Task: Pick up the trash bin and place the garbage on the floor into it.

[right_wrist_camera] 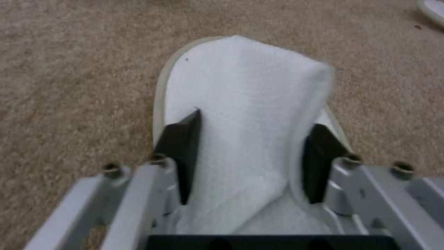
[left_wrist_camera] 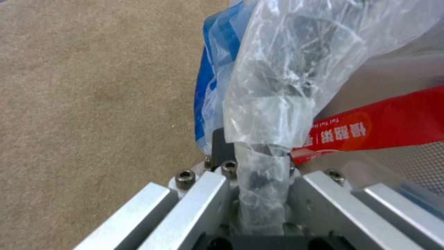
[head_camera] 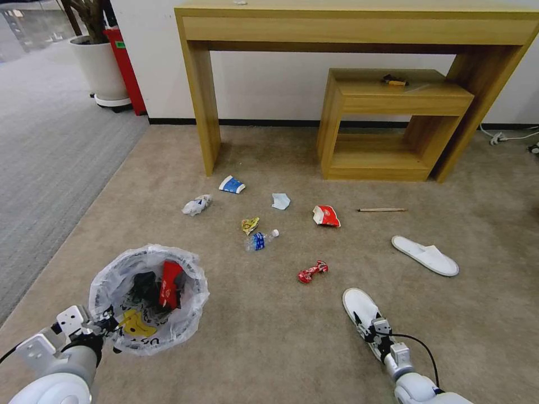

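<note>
1. Beige carpet floor (head_camera: 281,336) below a wooden surface (head_camera: 359,22); litter lies scattered ahead of us.
2. Our left gripper (head_camera: 101,328) is clenched on the trash bin (head_camera: 149,297) rim and liner — we keep it level.
3. Our right gripper (right_wrist_camera: 252,152) straddles the near white slipper (right_wrist_camera: 245,104), fingers (right_wrist_camera: 180,149) at both sides of its upper — we cannot tell if they pinch yet.
4. We would squeeze firmly, lift clear, then carry left to the bin.

Open floor (head_camera: 269,336) lies between trash bin (head_camera: 149,297) and near slipper (head_camera: 359,308); scattered litter (head_camera: 258,240) clutters the carpet ahead.
</note>
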Available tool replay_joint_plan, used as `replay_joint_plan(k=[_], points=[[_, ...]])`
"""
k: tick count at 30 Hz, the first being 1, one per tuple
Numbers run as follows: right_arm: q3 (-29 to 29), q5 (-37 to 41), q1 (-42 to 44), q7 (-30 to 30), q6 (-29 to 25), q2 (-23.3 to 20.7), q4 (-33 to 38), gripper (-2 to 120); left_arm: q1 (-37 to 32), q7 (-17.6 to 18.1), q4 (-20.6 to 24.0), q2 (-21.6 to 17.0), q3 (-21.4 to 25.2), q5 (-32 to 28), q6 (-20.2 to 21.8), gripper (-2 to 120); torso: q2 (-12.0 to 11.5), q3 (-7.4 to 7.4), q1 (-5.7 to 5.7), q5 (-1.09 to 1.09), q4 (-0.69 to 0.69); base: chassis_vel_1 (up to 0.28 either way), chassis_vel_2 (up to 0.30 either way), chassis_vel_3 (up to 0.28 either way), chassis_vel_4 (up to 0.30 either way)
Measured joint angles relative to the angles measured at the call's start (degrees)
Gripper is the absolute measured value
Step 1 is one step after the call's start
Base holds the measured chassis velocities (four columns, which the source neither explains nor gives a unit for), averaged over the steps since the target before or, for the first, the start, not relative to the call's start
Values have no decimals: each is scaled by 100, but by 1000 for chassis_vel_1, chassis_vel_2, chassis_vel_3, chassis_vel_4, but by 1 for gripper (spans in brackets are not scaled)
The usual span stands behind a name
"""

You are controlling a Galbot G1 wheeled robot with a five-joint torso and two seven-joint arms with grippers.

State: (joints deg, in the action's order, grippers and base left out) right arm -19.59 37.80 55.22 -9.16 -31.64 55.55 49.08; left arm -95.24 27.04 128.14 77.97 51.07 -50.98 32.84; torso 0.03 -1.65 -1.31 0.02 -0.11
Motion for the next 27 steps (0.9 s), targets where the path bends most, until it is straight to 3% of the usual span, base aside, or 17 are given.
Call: replay_joint_plan(k=[13, 27], points=[[-27, -59, -57, -2, -68, 9, -74, 0, 108, 1, -160, -4, -67, 22, -18, 0, 0, 0, 0, 0, -1, 0, 0, 0, 0], [-239, -223, -226, -130, -229, -291, 963, 0, 77, 18, -341, -6, -136, 116, 16, 0, 0, 0, 0, 0, 0, 0, 0, 0, 0]])
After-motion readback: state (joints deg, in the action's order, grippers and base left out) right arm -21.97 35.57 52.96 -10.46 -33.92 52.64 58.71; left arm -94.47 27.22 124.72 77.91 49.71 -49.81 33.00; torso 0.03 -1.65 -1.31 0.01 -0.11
